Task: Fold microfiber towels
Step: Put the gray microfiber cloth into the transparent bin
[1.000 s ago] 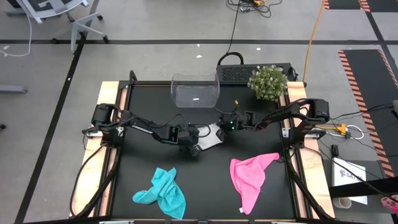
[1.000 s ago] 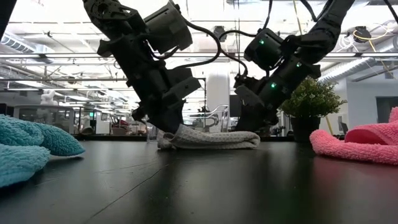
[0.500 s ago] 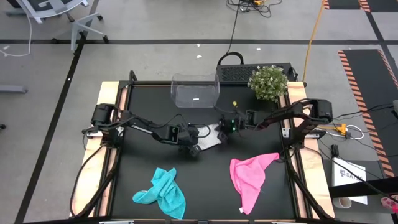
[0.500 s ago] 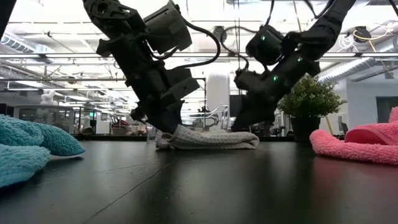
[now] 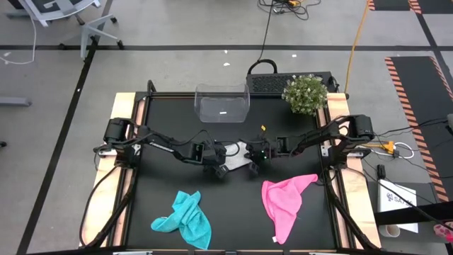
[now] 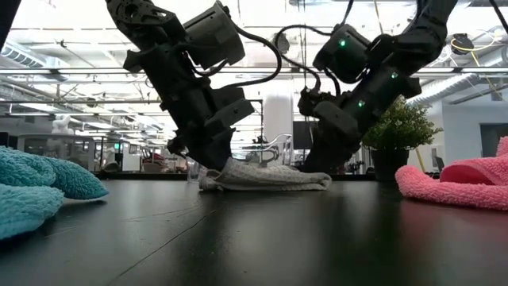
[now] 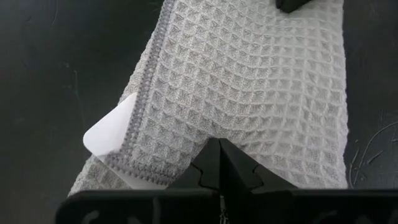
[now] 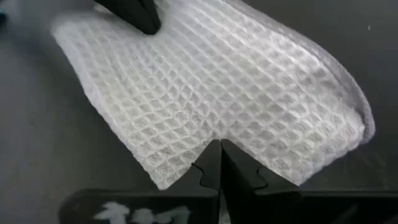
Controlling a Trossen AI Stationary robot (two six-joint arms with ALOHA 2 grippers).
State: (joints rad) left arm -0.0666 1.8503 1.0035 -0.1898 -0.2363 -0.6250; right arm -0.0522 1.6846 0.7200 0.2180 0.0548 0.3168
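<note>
The grey-white waffle towel (image 5: pixel 237 157) lies folded and flat at the table's middle, a white tag (image 7: pixel 111 134) sticking out from one edge. My left gripper (image 5: pixel 220 166) is shut at its left end and my right gripper (image 5: pixel 253 159) is shut at its right end. In the low view both slant down onto the towel (image 6: pixel 266 176). The teal towel (image 5: pixel 185 219) lies crumpled at the near left. The pink towel (image 5: pixel 284 202) lies at the near right. My left gripper pinches the towel's left end (image 7: pixel 214 134) between its shut fingertips, near the tag. It comes slanting down from the table's left. The cloth puckers into a V at the tips and lies on the table. My right gripper pinches the towel's right edge (image 8: pixel 214 135) between its shut fingertips, slanting down from the table's right. The edge is drawn into a small notch at the tips. The towel rests flat on the table; how many layers are held does not show.
A clear plastic bin (image 5: pixel 222 103) stands at the far middle of the table. A potted plant (image 5: pixel 305 94) is at the far right, beside a black box (image 5: pixel 272 81). Bare black tabletop (image 5: pixel 233 205) lies between the teal and pink towels.
My right gripper, shut throughout, has moved along the towel's right end toward the table's near edge and rolled a little. My left gripper has kept still. The towel has stayed lying flat.
</note>
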